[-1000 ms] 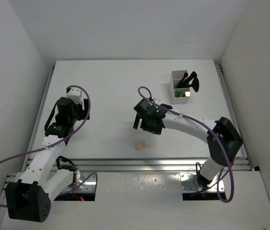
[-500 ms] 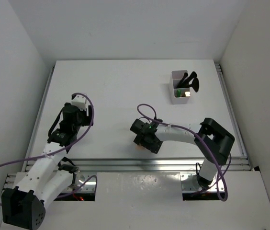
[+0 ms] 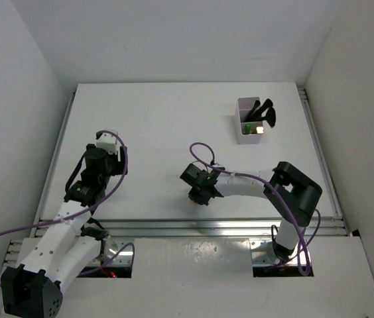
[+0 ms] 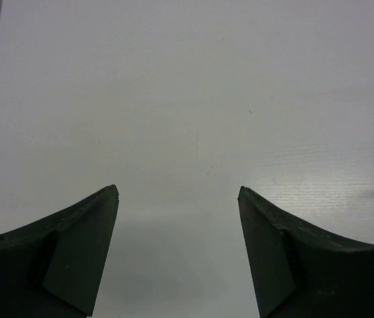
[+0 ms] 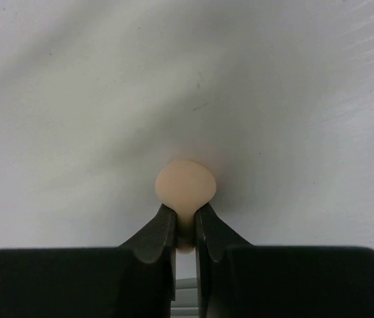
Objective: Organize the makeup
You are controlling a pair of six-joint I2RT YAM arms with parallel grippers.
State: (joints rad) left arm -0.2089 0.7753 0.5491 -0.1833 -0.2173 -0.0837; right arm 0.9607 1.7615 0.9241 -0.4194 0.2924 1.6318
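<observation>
- Top external view: a white table (image 3: 147, 119) is recorded, with a white box (image 3: 245, 138) standing at its far right.
- Black brushes (image 3: 265, 111) are seen upright in the box, leaning toward its right side. A green tube (image 3: 247, 126) is noted inside it. Which compartment each occupies cannot be told.
- The right arm (image 3: 240, 184) is stretched leftward across the near part of the table, its tip lowered close to the front edge.
- A peach sponge (image 3: 191, 199) is partly seen at that tip, well apart from the box.
- The left arm (image 3: 81, 189) is held over the near left part of the table. Nothing is seen beneath its tip.
- Left wrist view: the left gripper (image 4: 177, 192) is found spread wide, with only bare table surface between and ahead of its dark jaws. Nothing is held.
- Right wrist view: the right gripper (image 5: 186, 215) is found clamped on the peach sponge. The fingers (image 5: 160, 232) are drawn almost together, with the sponge's narrow end pinched between them.
- The sponge's rounded end is seen bulging out beyond the fingertips, toward the table surface.
- A soft shadow is cast around the sponge on the table. Whether the sponge is touching the surface or is held just above it cannot be told.
</observation>
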